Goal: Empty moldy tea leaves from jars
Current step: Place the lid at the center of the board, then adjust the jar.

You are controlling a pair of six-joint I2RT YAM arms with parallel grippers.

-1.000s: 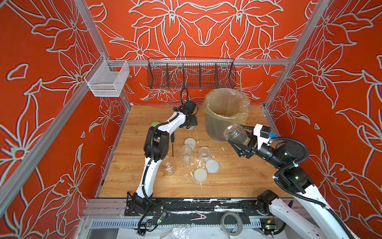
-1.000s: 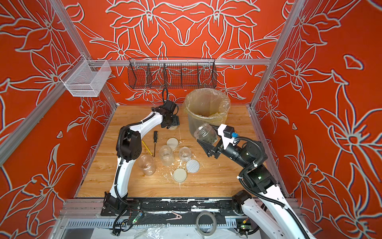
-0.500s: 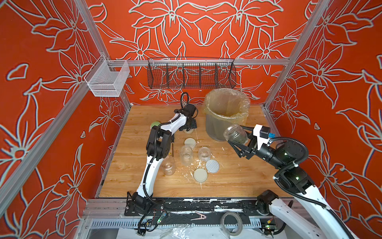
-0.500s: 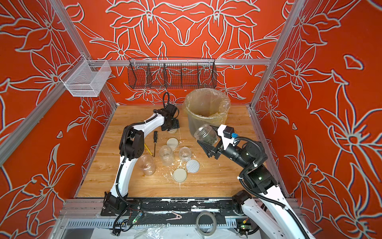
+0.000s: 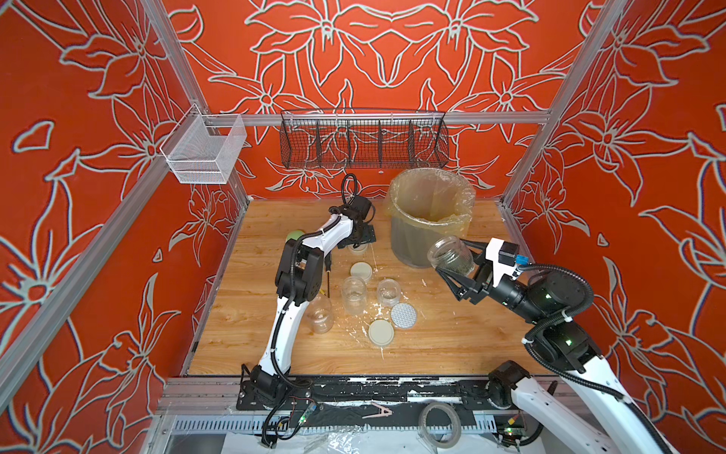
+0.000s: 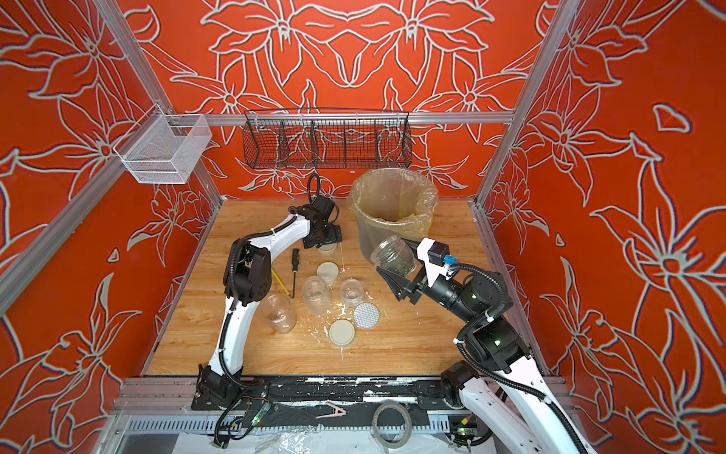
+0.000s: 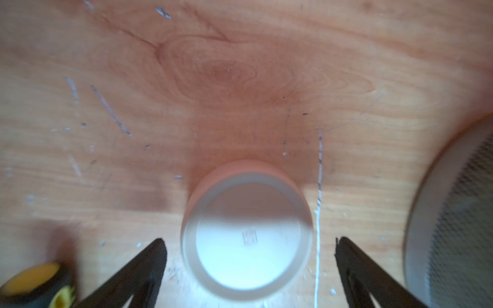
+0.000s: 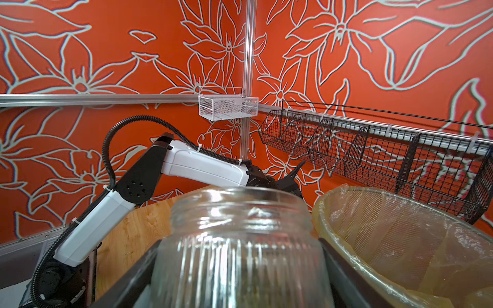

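Gripping jar (image 5: 451,257) (lidless), right end effector (image 5: 448,255)

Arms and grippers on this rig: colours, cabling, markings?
The left arm and right arm have white shells, black joints, zip-tied black corrugated conduit. The left gripper and right gripper have black tapered fingers. Right wrist: white mount, blue connector; green lights on joints.

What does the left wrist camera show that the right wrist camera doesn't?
Only the left wrist camera: a cream lid lying on the wooden table between the wide-open left jaws, untouched, plus a blurred yellow-and-black handle. Only the right wrist camera: a lidless ribbed glass jar gripped by the right jaws, dark tea leaves inside, the left arm, a white mesh basket and a black wire basket. Both: the table and the lined bin.
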